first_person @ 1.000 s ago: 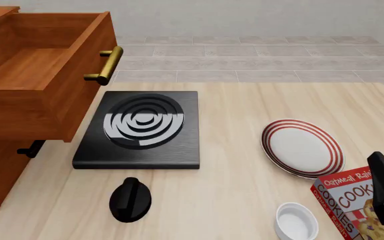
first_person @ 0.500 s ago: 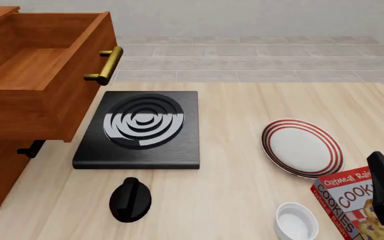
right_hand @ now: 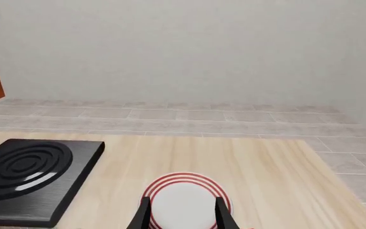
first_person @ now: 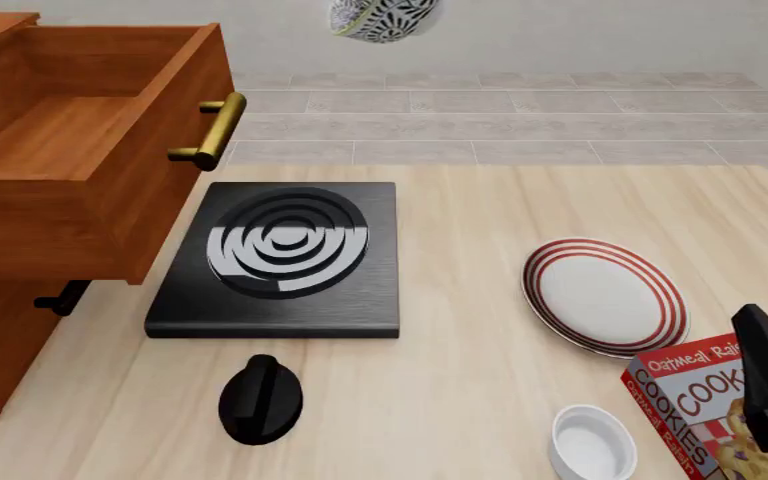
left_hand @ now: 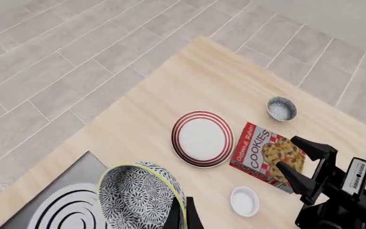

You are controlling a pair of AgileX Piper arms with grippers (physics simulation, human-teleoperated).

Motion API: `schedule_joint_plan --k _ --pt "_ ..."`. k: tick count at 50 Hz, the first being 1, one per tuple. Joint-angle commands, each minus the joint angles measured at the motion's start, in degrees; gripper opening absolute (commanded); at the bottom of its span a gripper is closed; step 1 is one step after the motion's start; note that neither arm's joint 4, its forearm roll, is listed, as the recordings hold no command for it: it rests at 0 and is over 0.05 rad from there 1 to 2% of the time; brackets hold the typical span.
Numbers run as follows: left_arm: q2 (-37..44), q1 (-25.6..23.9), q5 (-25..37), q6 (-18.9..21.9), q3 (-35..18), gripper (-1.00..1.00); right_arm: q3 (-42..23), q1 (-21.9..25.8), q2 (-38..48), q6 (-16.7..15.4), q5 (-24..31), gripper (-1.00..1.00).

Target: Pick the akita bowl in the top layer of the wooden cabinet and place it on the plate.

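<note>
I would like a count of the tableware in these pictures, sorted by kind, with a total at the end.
Bowls: 3 (akita bowl, white ramekin, small grey bowl)
Plates: 1 (plate)
Total: 4

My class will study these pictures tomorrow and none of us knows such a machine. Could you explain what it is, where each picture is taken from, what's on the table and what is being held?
These are simulator renders of two robot arms at a table. One camera looks from above; one sits behind each gripper. The left gripper holds the akita bowl high above the black stove. The right gripper, open, faces the plate. Also there: the wooden cabinet with its top layer pulled open, a cookie box, a white ramekin.
</note>
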Motion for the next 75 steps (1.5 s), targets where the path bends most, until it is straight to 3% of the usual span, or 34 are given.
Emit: schedule_joint_plan --k 1,18,36,49,64,75 --pt "0.36 -2.7 -2.86 -0.46 2.09 -1.0 0.1 0.09 -0.02 -0.17 -0.05 1.0" --pt "2.96 -6.83 -7.39 -0.6 4.94 -1.0 0.09 0.29 -0.03 -0.72 -0.25 1.0" --pt "6.39 -10.0 -10.22 -0.91 4.14 -1.0 0.21 0.44 -0.03 -1.01 -0.36 1.0" --pt "9.29 -9.45 -12.35 1.26 4.07 -1.0 0.15 0.42 -0.03 -0.92 -0.34 1.0" --pt "13.02 -8.59 -14.93 -0.09 3.72 -1.0 0.17 0.29 -0.03 -0.76 -0.26 1.0" --pt "16.48 -8.55 -14.23 0.1 -0.01 -1.0 0.15 0.23 -0.04 -0.68 -0.25 1.0"
